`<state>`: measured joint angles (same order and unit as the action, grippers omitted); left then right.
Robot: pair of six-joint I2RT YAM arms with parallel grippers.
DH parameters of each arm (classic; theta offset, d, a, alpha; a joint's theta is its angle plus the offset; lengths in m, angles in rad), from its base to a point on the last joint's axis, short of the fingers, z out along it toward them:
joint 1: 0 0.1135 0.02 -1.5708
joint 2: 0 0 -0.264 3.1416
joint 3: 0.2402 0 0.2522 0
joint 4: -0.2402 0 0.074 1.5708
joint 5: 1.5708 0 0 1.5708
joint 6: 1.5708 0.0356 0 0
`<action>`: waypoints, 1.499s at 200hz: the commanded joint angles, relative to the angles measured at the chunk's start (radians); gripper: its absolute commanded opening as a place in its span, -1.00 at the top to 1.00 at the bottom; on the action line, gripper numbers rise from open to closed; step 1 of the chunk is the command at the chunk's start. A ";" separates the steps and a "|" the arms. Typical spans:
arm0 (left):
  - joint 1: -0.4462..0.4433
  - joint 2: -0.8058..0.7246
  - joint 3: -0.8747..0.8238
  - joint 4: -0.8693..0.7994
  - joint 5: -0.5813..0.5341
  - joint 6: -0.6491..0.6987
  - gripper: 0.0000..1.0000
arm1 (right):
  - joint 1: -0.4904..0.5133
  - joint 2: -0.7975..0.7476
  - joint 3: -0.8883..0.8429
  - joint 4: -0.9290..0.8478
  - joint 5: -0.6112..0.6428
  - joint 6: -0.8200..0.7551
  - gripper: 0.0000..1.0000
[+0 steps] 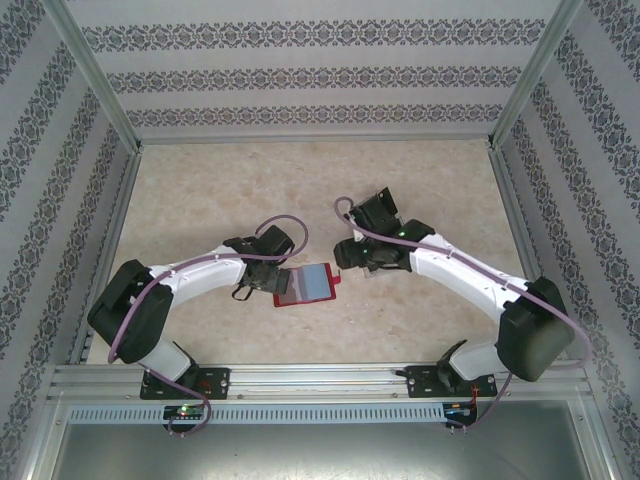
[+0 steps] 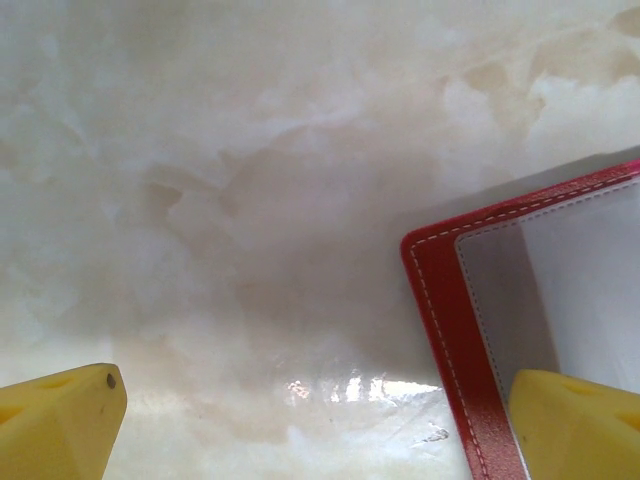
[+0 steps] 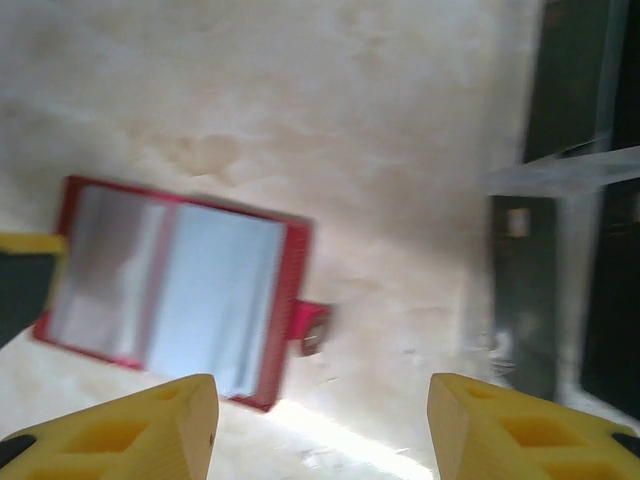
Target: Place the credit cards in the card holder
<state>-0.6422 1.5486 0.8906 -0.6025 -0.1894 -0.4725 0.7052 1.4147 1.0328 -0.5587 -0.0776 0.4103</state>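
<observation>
Card holder (image 1: 303, 285) lies open on marbled table (image 1: 300, 190); left hand (image 2: 315, 400), right hand (image 3: 322, 400) both spread empty.

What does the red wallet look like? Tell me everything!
The card holder is small, red and leather-looking, with pale stitching round its edge. It lies open and flat on the marbled table, greyish shiny pockets up, a little clasp tab sticking out. A yellow finger of the left gripper hangs over one corner; touching or not, I cannot tell.

card holder (image 1: 303, 285): red, open flat, greyish inside up, clasp tab (image 3: 310, 328) right | credit cards (image 3: 525, 300): dark, blurred, apart
</observation>
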 commanded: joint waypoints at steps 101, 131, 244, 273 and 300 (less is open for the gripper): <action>-0.014 0.005 -0.051 0.009 -0.019 -0.019 -0.97 | 0.135 0.255 -0.086 0.246 -0.088 0.224 -0.16; -0.015 0.007 -0.060 0.026 -0.016 -0.020 -0.98 | 0.135 0.272 -0.091 0.273 -0.100 0.237 -0.13; -0.014 0.013 -0.068 0.045 -0.003 -0.026 -0.97 | 0.158 0.289 -0.085 0.321 -0.139 0.266 -0.01; -0.015 0.001 -0.069 0.043 -0.005 -0.031 -0.98 | 0.166 0.265 -0.086 0.308 -0.126 0.266 -0.03; -0.014 -0.020 -0.070 0.034 -0.010 -0.031 -0.97 | 0.166 0.240 -0.091 0.290 -0.105 0.263 -0.05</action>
<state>-0.6422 1.5509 0.8314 -0.5674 -0.1921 -0.4801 0.8619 1.7016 0.9482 -0.2531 -0.2001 0.6605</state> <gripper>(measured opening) 0.988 0.522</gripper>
